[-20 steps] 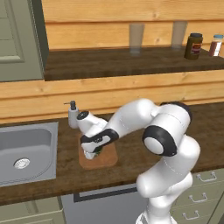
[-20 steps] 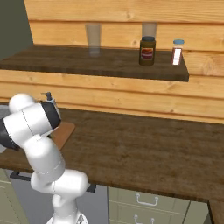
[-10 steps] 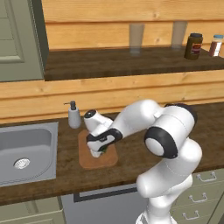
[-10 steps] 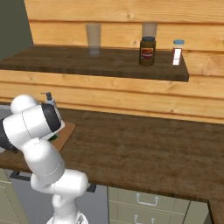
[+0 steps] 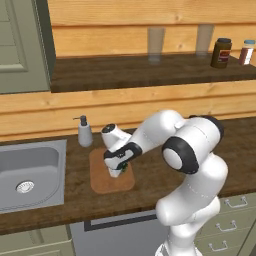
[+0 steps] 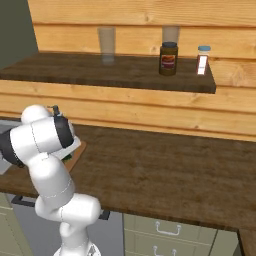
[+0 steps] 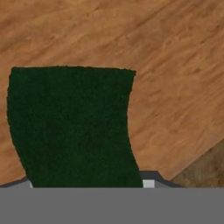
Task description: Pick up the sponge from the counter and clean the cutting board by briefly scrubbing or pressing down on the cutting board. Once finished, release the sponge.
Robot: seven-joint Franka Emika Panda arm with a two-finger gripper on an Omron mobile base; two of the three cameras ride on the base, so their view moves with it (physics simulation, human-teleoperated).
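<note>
My gripper [image 5: 120,170] is shut on the green sponge [image 5: 124,168] and holds it down at the middle of the light brown cutting board [image 5: 106,184]. The board lies on the dark wood counter [image 5: 150,186], to the right of the sink. In the hand view the sponge's dark green top [image 7: 70,127] reaches down to the grey gripper, and my fingertips show a little on either side of it. The cutting board [image 7: 170,65] spreads around it, and a corner of the counter [image 7: 206,169] shows at the lower right. From the right base view, my arm hides all of the cutting board [image 6: 78,150] but one edge.
A grey metal sink [image 5: 27,170] is set into the counter left of the board. A soap dispenser [image 5: 84,131] stands just behind the board's far left corner. Glasses and jars [image 5: 221,52] stand on the upper shelf. The counter runs on to the right.
The hand has slid a little to the right across the cutting board with the sponge in its grip. More of the board's left part now shows.
</note>
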